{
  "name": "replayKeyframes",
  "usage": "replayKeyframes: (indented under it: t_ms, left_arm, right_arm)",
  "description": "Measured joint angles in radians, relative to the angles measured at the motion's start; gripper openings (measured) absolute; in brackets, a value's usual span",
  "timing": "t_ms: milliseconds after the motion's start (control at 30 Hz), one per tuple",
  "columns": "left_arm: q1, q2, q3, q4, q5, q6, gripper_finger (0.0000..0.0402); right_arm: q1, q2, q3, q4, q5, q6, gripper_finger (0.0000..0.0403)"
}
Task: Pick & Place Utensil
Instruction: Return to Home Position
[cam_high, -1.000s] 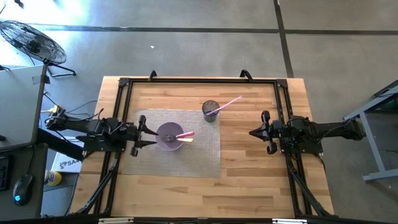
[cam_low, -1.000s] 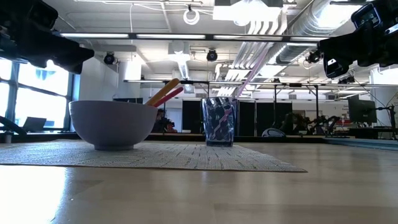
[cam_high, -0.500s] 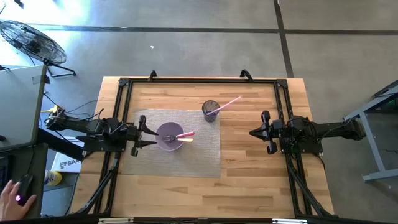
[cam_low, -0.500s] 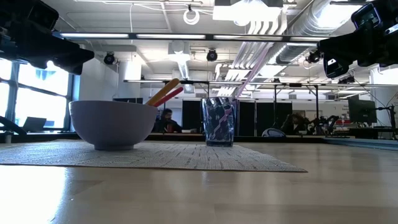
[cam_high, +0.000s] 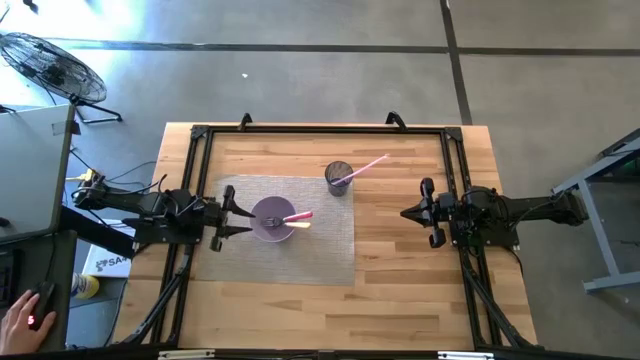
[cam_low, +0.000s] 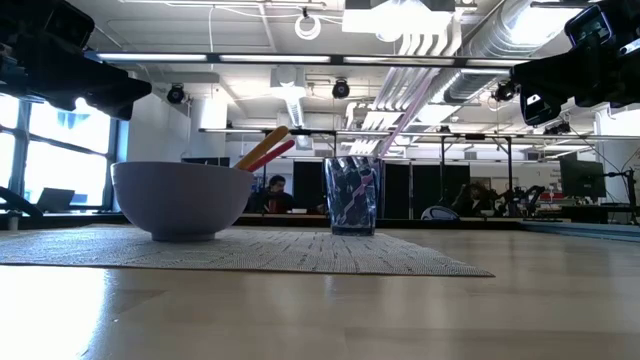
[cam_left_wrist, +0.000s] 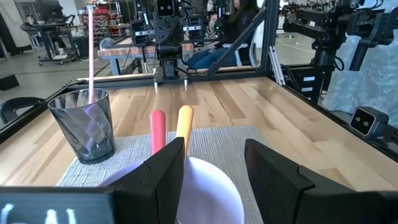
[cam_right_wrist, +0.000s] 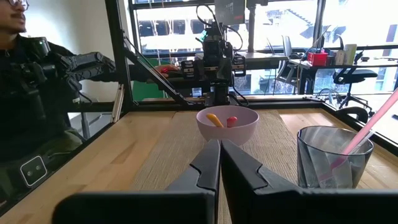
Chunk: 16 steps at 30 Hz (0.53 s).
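A lavender bowl (cam_high: 272, 219) stands on a grey woven mat (cam_high: 325, 255). A red-handled and a yellow-handled utensil (cam_high: 299, 218) lie in it, handles leaning on the bowl's right rim. A dark clear cup (cam_high: 339, 178) stands at the mat's far right corner with a pink utensil (cam_high: 368, 167) leaning out of it. My left gripper (cam_high: 228, 213) hovers open just left of the bowl (cam_left_wrist: 205, 186). My right gripper (cam_high: 425, 212) is shut, raised over bare wood at the right, pointing toward the bowl (cam_right_wrist: 227, 124) and cup (cam_right_wrist: 334, 155).
A black frame (cam_high: 320, 130) runs along the table's far edge and both sides. Bare wood lies in front of the mat and between mat and right arm. A person's hand (cam_high: 22, 318) rests on a mouse off the table's left. A person (cam_right_wrist: 31, 93) sits beyond the table.
Neither arm nor any utensil has moved. A person's hand has come onto the mouse at the left, off the table.
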Motion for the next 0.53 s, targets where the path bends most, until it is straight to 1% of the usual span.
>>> replayKeyframes:
  t_ms: [533]
  left_arm:
    - [0.0,0.0,0.0,0.0,-0.001,0.0,0.0166]
  right_arm:
    - [0.0,0.0,0.0,0.0,0.0,0.0,0.0007]
